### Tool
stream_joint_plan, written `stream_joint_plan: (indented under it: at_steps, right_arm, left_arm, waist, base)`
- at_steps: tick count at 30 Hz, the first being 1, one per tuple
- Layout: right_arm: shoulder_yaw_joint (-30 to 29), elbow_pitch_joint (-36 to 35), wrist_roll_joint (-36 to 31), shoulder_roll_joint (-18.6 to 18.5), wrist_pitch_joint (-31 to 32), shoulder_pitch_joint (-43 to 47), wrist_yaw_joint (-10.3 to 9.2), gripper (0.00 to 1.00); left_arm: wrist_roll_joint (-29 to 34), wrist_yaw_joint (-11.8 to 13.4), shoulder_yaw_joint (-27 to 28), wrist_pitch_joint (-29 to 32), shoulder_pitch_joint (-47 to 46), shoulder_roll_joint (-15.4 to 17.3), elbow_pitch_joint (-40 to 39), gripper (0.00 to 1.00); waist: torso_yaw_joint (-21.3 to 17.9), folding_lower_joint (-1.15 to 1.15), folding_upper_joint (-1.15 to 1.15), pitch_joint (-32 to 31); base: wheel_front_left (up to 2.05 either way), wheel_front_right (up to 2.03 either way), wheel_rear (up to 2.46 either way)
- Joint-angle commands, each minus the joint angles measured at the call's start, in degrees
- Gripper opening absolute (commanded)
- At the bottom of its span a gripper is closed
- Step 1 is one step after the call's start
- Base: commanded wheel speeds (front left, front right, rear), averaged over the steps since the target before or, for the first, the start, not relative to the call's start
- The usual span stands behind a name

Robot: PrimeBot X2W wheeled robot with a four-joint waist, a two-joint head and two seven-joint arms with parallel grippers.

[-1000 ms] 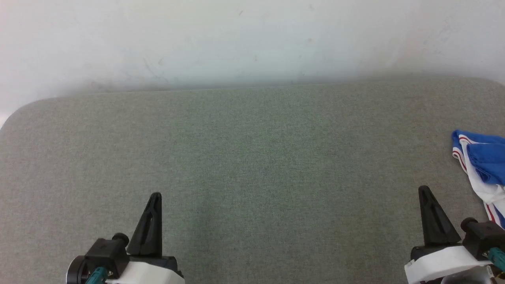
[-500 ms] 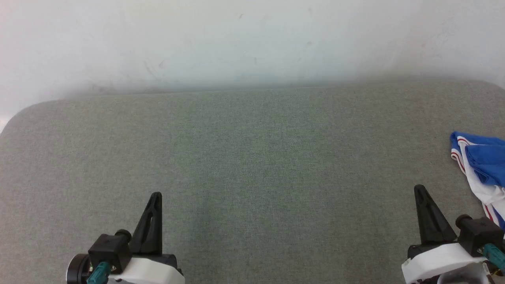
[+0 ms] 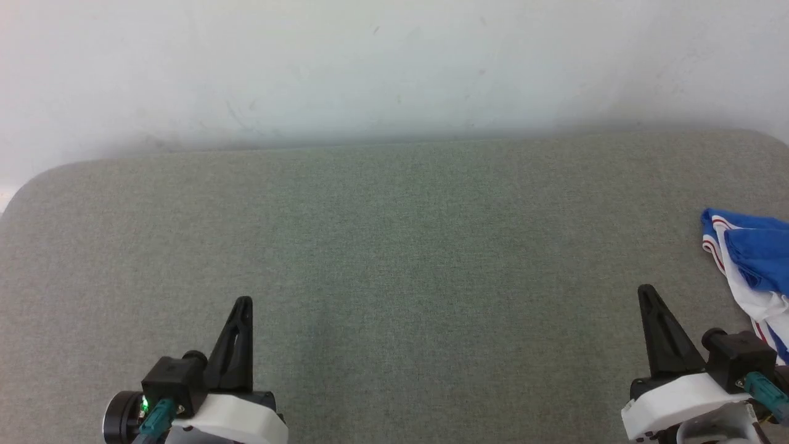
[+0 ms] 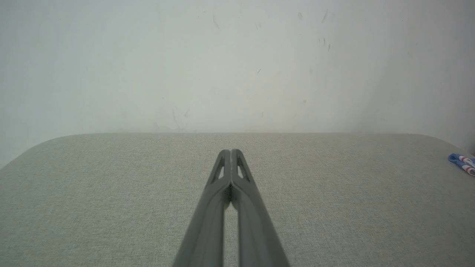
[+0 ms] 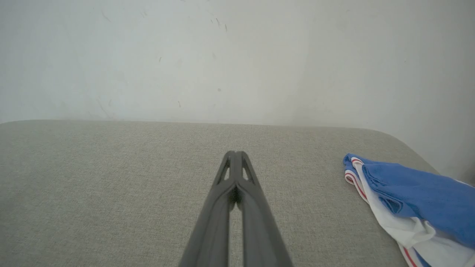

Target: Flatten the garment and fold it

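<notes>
The garment (image 3: 755, 259) is a bunched blue and white jersey with red-and-white stripe trim, lying at the table's right edge and partly cut off by the head view. It fills the lower right of the right wrist view as the garment (image 5: 412, 196), and a small bit of its trim (image 4: 462, 164) shows far right in the left wrist view. My right gripper (image 3: 646, 290) is shut and empty, a little left of the garment and apart from it. My left gripper (image 3: 244, 301) is shut and empty at the lower left, far from the cloth.
The grey-green fabric table (image 3: 394, 246) has rounded far corners and ends at a pale wall (image 3: 394, 61) close behind it. Bare fabric stretches between the two grippers.
The head view has tilted slightly, so the table edge sits lower. The right gripper has shifted a little left and up in the view; the garment lies as before.
</notes>
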Motion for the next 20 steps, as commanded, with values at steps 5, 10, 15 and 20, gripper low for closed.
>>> stream_joint_plan:
  at_steps: [5,10,15,20]
  right_arm:
    - [0.43,-0.46,-0.82,0.11,0.76,-1.06,-0.06,0.00]
    - [0.66,-0.57,-1.03,0.12,1.23,-1.24,-0.07,0.00]
    - [0.95,-0.69,-1.30,0.12,1.81,-1.47,-0.07,0.00]
    - [1.23,-0.82,-1.57,0.13,2.40,-1.71,-0.08,0.00]
  left_arm:
    - [0.98,0.52,0.31,0.81,-1.32,-0.12,0.47,0.00]
    - [1.32,0.63,0.37,1.28,-1.59,-0.13,0.63,0.00]
    - [1.74,0.77,0.43,1.86,-1.92,-0.14,0.83,0.00]
    - [2.16,0.91,0.50,2.44,-2.25,-0.15,1.03,0.00]
  waist:
    - [-0.02,0.00,-0.01,-0.25]
    - [-0.03,0.00,-0.01,-0.42]
    - [-0.04,0.00,-0.01,-0.63]
    - [-0.06,0.00,-0.01,-0.85]
  base:
    - [0.00,0.00,0.00]
    - [0.00,0.00,0.00]
    - [0.00,0.00,0.00]
    - [0.00,0.00,0.00]
